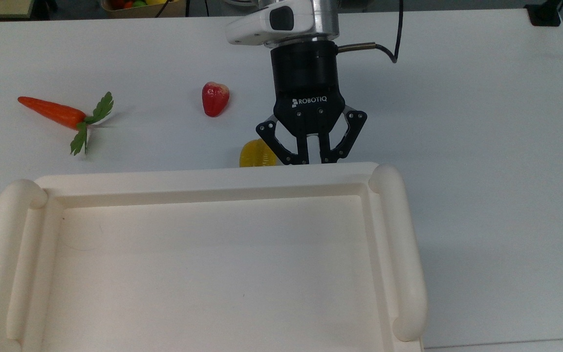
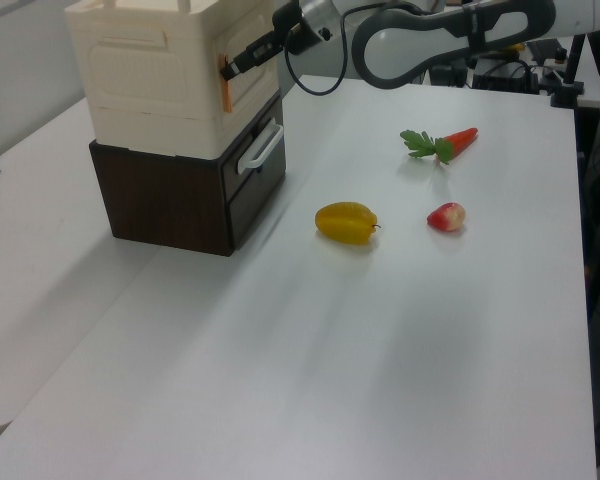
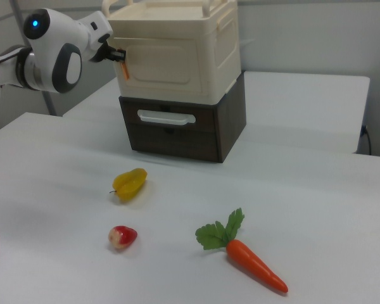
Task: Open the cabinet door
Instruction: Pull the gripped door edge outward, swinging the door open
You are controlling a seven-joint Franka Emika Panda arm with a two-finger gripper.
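The cabinet (image 3: 223, 44) is a cream-white box on a dark brown drawer base (image 3: 177, 136); its tray-like top (image 1: 203, 178) spreads across the lower part of the top view. The cabinet door (image 3: 171, 60) is the front panel, closed flush, with a small orange handle (image 3: 125, 68) at the right view's left edge. My gripper (image 3: 119, 56) reaches in slanting downward at that handle, fingers drawn together on its upper end. In the left view the gripper (image 2: 226, 72) sits against the handle (image 2: 224, 92). From above, the fingertips are hidden under the cabinet's rim.
A yellow starfruit (image 1: 254, 154) lies on the white table just left of the gripper in the top view. A red fruit (image 1: 214, 98) and a carrot (image 1: 54, 112) lie further off. The drawer below has a white handle (image 3: 166, 117).
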